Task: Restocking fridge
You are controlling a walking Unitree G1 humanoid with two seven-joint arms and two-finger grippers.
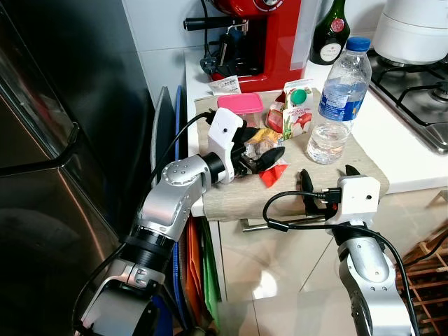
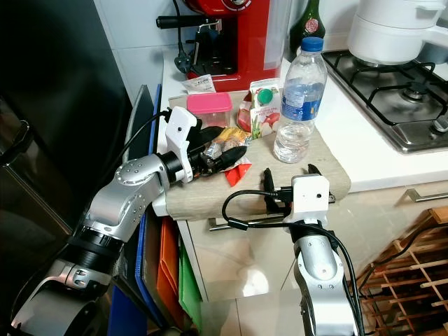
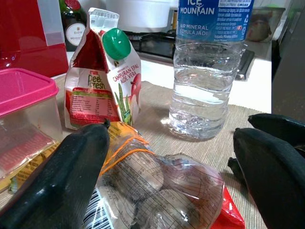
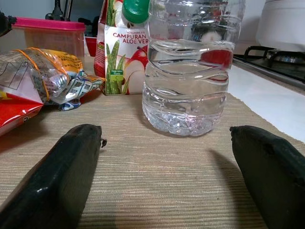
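A clear snack packet [image 3: 157, 186] with orange and red print lies on the woven mat [image 1: 364, 166]. My left gripper [image 1: 264, 152] is open around it, one black finger [image 3: 62, 176] on each side. Behind the packet stand a red-and-white juice carton [image 1: 297, 110] with a green cap and a pink-lidded container [image 1: 239, 105]. A water bottle [image 1: 340, 105] with a blue cap stands upright to the right. My right gripper [image 1: 327, 175] is open at the mat's front edge, just before the bottle [image 4: 186, 71], with nothing between its fingers.
The dark steel fridge [image 1: 56, 140] fills the left side. Boards and trays [image 1: 168, 119] stand between it and the counter. A red coffee machine [image 1: 262, 35], a dark bottle [image 1: 330, 31], a white pot [image 1: 413, 28] and a gas hob [image 1: 420, 98] sit behind. A wine rack [image 1: 427, 273] is low right.
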